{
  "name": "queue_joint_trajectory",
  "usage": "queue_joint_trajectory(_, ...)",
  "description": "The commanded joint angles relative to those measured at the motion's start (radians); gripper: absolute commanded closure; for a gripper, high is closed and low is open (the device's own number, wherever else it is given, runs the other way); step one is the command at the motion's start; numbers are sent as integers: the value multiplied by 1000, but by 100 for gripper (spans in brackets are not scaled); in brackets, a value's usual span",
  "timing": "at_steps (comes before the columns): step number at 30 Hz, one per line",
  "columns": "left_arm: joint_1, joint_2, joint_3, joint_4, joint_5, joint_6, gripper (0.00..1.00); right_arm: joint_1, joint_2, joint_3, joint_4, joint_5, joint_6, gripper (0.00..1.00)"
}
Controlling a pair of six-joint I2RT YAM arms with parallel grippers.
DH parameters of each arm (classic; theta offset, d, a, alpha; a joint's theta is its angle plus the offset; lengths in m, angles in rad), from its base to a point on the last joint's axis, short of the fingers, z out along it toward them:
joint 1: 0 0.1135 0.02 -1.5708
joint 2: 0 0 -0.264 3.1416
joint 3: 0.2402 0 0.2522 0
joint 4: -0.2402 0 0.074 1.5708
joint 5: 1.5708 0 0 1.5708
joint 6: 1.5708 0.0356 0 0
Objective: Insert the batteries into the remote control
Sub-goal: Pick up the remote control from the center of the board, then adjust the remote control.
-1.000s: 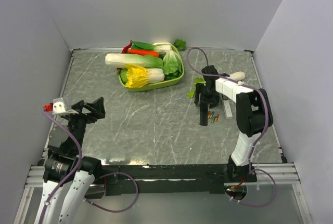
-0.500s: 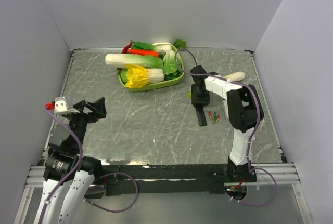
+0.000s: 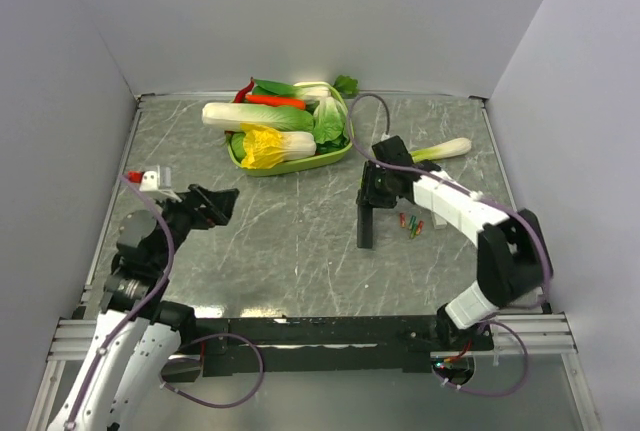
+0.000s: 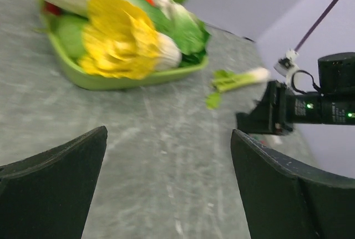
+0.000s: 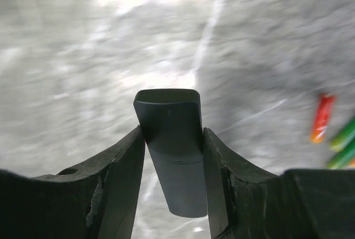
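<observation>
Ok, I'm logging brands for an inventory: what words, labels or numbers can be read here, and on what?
No text can be read anywhere in these views.
remote control: plain black face, no print visible.
batteries: too small and blurred to show any label.

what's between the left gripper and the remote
Just bare table, in the top view; the remote sits in the right gripper.
</observation>
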Motion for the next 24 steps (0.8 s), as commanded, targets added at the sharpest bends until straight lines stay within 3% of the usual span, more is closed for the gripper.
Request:
queue_joint_trajectory(1,-21,67,-92,267,245,-200,3,23,-181,-91,144,-74,188,80)
queue_joint_trajectory(4,-108,114,-170,416,223,-291,3,38,-280,-171,216,-103,284,81)
queue_joint_trajectory(13,-478,334,-254,699,-90,-311,3,77,-494,-381,402,-187,553,83)
queue_joint_trajectory(20,-725,528,-245,870,-319,-280,3,103,-589,-502,519,-203,743,83)
queue_joint_trajectory(24,-854,649,-211,890,-436,-261,3,106,-633,-544,563,-195,811,83)
